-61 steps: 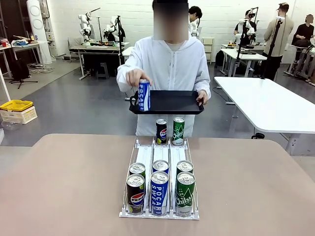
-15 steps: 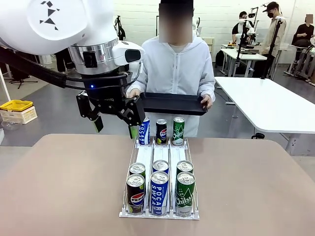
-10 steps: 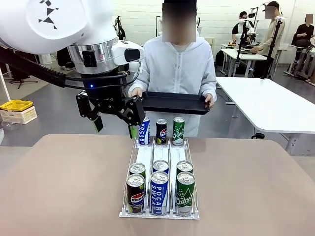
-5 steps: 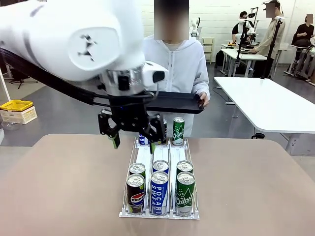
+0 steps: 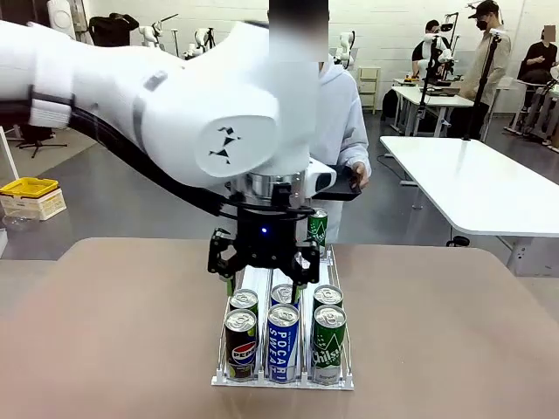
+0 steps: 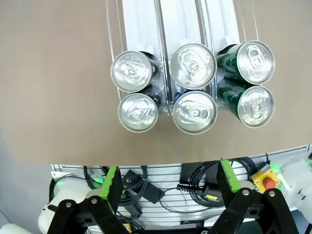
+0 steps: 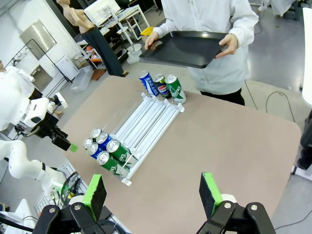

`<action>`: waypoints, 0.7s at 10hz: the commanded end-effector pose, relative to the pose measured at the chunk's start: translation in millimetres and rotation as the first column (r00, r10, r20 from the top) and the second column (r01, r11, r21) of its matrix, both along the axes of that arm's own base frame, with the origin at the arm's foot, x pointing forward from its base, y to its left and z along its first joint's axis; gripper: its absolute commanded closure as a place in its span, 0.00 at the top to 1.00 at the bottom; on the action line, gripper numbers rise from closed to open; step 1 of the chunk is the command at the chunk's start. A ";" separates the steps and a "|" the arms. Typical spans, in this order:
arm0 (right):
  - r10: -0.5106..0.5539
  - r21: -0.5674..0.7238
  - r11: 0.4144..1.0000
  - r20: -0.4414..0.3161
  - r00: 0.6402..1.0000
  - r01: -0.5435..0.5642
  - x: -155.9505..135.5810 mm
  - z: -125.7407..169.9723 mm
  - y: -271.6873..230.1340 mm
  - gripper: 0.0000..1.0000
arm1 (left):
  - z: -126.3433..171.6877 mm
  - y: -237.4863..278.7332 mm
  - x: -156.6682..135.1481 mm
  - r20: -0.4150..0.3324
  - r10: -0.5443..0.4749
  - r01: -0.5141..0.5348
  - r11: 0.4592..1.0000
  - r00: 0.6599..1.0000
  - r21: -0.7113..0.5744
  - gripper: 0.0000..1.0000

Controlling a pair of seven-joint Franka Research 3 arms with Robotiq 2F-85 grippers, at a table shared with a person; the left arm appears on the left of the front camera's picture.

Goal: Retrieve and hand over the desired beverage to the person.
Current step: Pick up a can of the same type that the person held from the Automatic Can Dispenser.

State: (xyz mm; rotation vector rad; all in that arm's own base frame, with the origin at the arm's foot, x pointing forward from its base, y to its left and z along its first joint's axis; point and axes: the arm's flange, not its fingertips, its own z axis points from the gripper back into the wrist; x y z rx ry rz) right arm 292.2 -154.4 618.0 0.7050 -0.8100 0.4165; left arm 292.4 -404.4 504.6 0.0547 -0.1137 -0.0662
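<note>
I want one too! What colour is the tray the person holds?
The tray is black, clearest in the right wrist view.

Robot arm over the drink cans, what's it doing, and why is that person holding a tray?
The robot's left gripper hangs open above the near Pepsi cans, Pocari Sweat cans and green Chilsung cans in the white rack. It holds nothing yet. The person stands at the far side holding an empty black tray, with three more cans at the rack's far end. The right gripper is open too, away from the rack.
</note>
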 end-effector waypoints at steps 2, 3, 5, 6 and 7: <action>0.017 0.020 1.000 0.026 1.000 -0.017 3.1 2.8 -1.1 1.00 | -11.5 -18.6 10.6 0.007 -0.014 0.015 0.999 1.000 -0.046 1.00; 0.017 0.020 1.000 0.026 1.000 -0.017 3.1 2.8 -1.1 1.00 | -17.2 -19.7 13.4 -0.006 -0.022 0.021 0.999 1.000 -0.046 1.00; 0.017 0.020 1.000 0.026 1.000 -0.017 3.1 2.8 -1.1 1.00 | -30.6 -19.9 22.7 -0.001 -0.005 0.005 0.999 1.000 -0.041 1.00; 0.017 0.020 1.000 0.026 1.000 -0.017 3.1 2.8 -1.1 1.00 | -36.0 -20.1 27.1 0.002 0.001 -0.001 0.999 1.000 -0.039 1.00; 0.017 0.020 1.000 0.026 1.000 -0.017 3.1 2.8 -1.1 1.00 | -39.2 -19.5 30.5 0.006 0.005 -0.005 0.999 1.000 -0.042 1.00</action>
